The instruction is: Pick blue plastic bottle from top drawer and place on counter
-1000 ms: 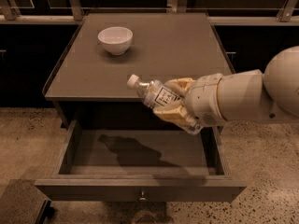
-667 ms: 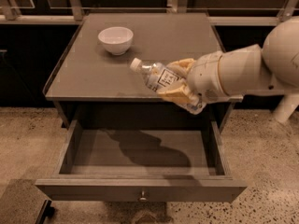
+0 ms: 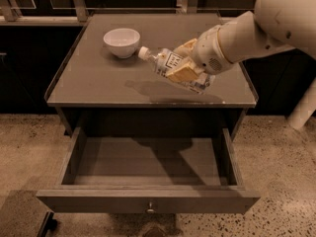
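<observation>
- One relation is deciding the next move: the blue plastic bottle [image 3: 163, 62] is hanging over the counter surface [image 3: 94, 85], not resting on it. Its shadow is sitting apart from it, toward 6 o'clock.
- The gripper [image 3: 181, 63] is clamping the bottle around its labelled body, with the arm reaching in from 2 o'clock.
- The bottle's long axis is running 10 o'clock to 4 o'clock, white cap leading at 10, tilted and lying close to flat.
- The white bowl [image 3: 122, 42] is sitting at 10 o'clock off the cap, near but apart. I'm judging that the collision side.
- The top drawer [image 3: 148, 200] is standing open at 6 o'clock, and the bottle is out of it.
- I'm judging the pick done. Next is lowering onto the bare surface by the shadow, then releasing.
</observation>
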Robot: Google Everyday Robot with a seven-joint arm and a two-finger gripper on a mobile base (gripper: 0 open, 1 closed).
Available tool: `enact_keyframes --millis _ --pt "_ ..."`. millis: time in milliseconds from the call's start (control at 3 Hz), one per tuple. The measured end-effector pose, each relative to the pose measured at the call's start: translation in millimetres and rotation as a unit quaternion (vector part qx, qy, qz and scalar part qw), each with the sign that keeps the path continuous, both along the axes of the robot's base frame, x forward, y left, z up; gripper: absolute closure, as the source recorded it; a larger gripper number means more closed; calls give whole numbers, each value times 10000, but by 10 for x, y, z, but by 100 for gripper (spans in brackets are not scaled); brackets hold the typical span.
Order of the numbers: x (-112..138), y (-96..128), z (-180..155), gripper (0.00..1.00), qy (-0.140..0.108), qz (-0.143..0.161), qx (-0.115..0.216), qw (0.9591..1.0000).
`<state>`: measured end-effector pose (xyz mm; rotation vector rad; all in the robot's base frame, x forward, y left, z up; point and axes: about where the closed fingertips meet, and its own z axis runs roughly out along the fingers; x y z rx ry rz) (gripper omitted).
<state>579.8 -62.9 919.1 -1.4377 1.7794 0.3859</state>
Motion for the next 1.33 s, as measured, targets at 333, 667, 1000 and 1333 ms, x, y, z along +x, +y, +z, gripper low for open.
enact_keyframes --millis 333,667,1000,1333 --pt "287 -60 -93 100 251 -46 -4 9997" --pt "468 -127 -177 100 377 -108 122 9992" --pt "475 -128 -176 81 374 -110 128 9992" --pt "475 -128 -177 57 374 -110 128 9992"
